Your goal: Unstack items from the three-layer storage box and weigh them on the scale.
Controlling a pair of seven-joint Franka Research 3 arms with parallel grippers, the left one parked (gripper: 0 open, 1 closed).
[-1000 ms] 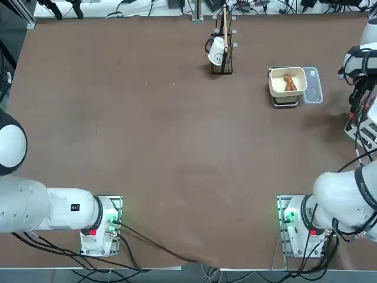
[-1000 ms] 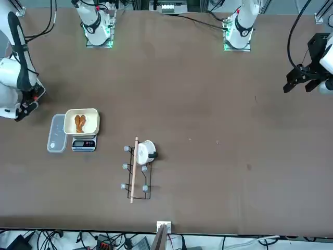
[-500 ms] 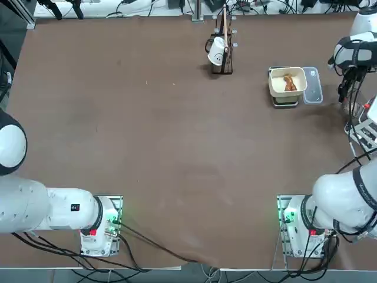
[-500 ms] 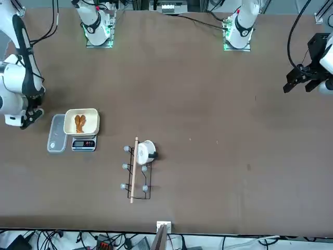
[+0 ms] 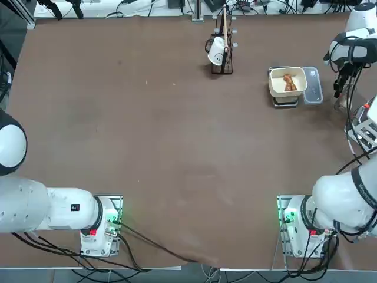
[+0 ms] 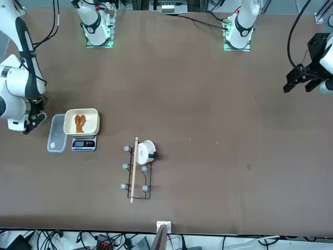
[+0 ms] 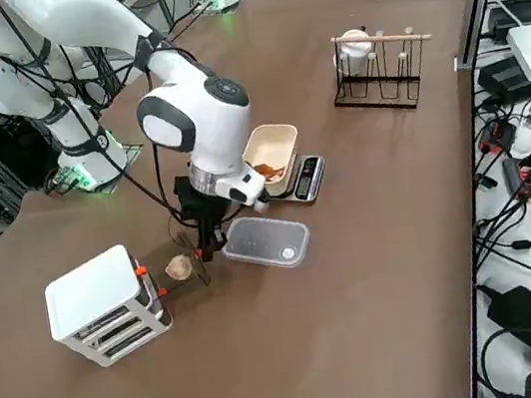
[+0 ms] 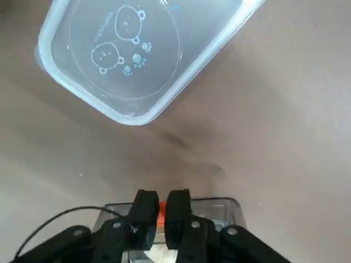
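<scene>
Tub (image 7: pixel 278 142) on scale (image 7: pixel 309 179), beside translucent lid (image 7: pixel 266 241).

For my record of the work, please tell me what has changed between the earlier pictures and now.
The right arm's lower end has moved inward over the table, toward the cream tub; in the front view it also came nearer that camera. No grasp or release can be told from the earlier views. The tub with its brown pieces, the scale, the translucent lid and the wire rack stayed put.
</scene>
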